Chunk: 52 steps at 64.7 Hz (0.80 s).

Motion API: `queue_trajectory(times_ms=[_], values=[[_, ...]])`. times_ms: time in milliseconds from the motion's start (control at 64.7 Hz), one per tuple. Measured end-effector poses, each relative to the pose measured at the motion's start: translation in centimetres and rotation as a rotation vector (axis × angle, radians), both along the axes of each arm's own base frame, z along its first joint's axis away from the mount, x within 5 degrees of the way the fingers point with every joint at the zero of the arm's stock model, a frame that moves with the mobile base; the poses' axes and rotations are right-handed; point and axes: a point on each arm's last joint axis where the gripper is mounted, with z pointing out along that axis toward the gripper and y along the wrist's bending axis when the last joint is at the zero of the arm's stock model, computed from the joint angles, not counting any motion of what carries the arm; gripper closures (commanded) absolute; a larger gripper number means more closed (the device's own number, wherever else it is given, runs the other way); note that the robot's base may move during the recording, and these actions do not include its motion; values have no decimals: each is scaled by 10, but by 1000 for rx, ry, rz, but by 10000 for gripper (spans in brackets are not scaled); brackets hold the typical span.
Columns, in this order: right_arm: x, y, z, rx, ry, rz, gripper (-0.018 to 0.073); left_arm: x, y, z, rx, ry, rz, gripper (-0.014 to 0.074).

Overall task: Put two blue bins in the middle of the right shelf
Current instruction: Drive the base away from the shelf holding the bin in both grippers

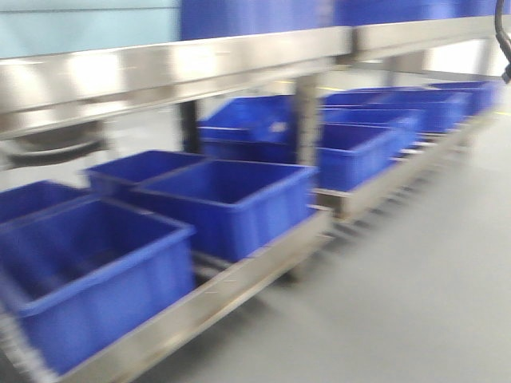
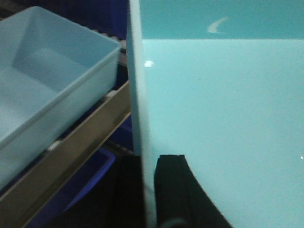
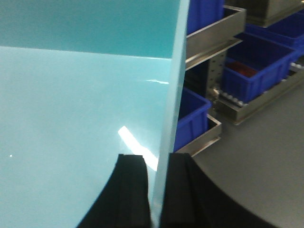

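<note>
Grey floor [image 1: 415,303], rack [image 1: 239,291] w/ blue bins [image 1: 231,203]

Blurred view of a long stainless-steel shelving rack [image 1: 176,68] running diagonally from lower left to upper right. A steel upright post [image 1: 306,120] joins the rack's upper and lower rails. Smooth grey floor [image 1: 415,279], evenly lit, lies in front of the rack.
</note>
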Motion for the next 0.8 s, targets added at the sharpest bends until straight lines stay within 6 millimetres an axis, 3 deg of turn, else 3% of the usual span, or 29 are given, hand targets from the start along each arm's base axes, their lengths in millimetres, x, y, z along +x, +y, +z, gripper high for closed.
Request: queue_trajectory(times_ms=[803], values=[[0, 0, 0, 0, 0, 0, 712, 0, 0, 0, 2, 0, 1, 707]])
